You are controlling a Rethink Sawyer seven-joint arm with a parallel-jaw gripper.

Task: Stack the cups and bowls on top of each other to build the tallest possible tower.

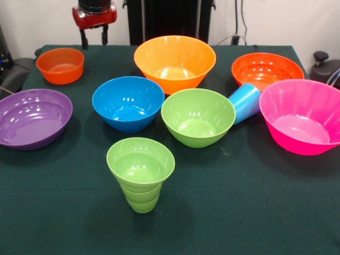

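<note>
The gripper (94,37) hangs at the far left of the table, a little above the cloth, and its two dark fingers (84,38) stand apart with nothing between them, so it holds no object. Just below and to the left of it sits the small orange bowl (60,65), upright and alone. To the right, at the far middle, stands the large yellow-orange bowl (175,62), and further right the wide orange bowl (267,70) near the far right corner. In the middle row the blue bowl (128,103) and the green bowl (198,117) stand just beside each other, both upright. The light blue cup (245,102) lies tilted on its side between the green bowl and the pink bowl (303,116), and it seems to lean against both. The purple bowl (33,117) rests at the left edge. Nearest to the camera the lime green cup (141,173) stands upright with its stepped part below. No piece sits inside or upon another, so I judge that the tower is not begun: all the stacking is left to do, and the fallen blue cup probably needs to be set right first.
</note>
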